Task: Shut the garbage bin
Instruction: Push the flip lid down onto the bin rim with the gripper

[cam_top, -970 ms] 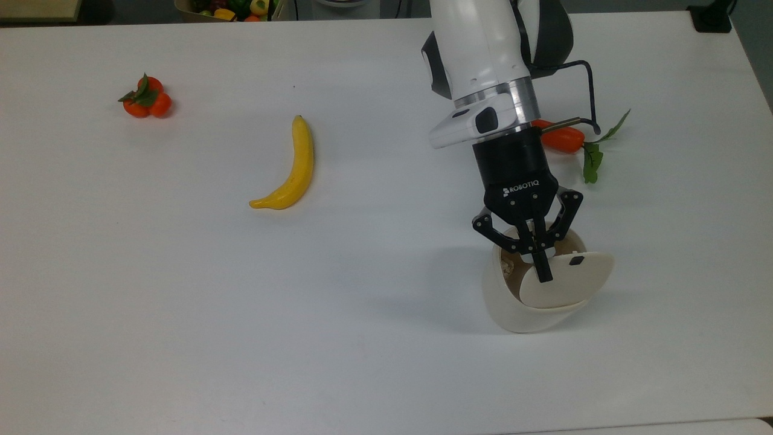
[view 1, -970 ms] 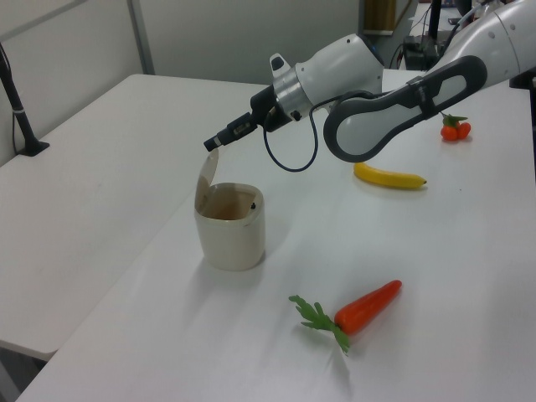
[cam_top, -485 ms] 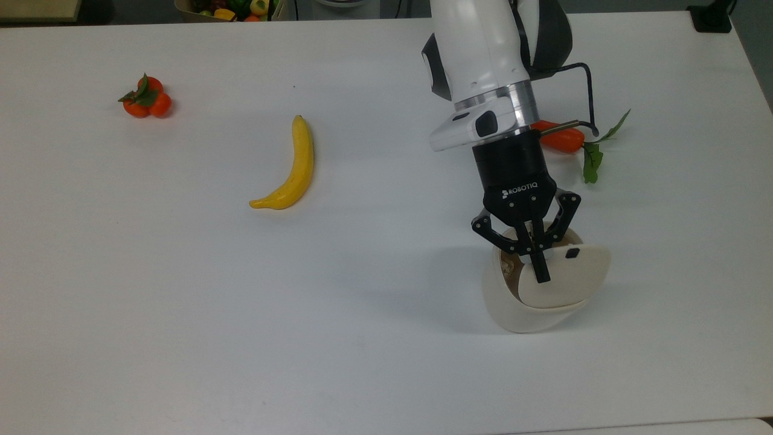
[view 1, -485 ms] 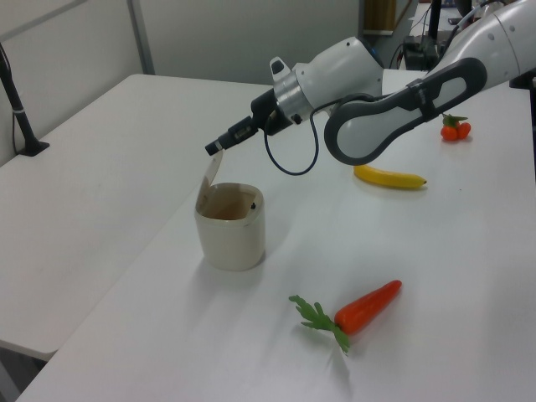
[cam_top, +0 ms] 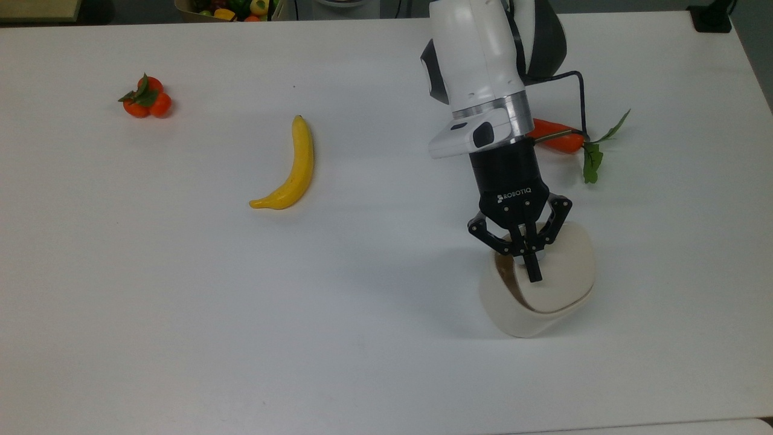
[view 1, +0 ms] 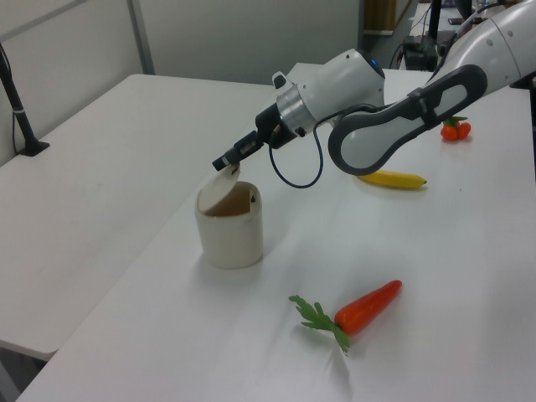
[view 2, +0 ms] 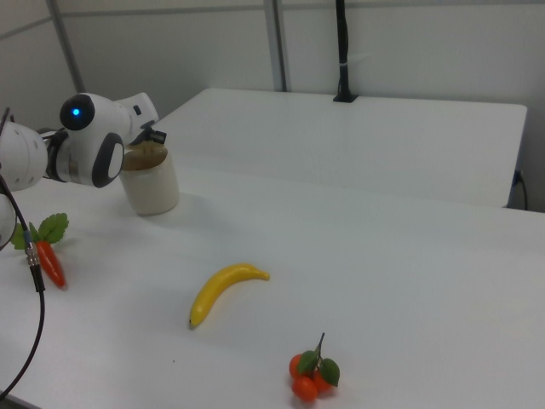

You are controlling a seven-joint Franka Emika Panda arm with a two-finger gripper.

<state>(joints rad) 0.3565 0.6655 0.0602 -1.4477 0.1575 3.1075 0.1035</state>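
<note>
The gripper (cam_top: pixel 532 266), fingers pinched together, presses on the tilted lid (cam_top: pixel 564 272) of the garbage bin (view 1: pixel 229 230); a carrot (view 1: pixel 367 306) lies near the bin.

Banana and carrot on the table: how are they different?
The banana is yellow and curved; the carrot is orange-red and straight. The carrot has green leaves at one end; the banana has none. In the top view the arm partly covers the carrot, while the banana lies clear. Both lie flat on the white table.

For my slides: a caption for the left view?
Hand pressing the bin's lid partway down; carrot in front.
</note>
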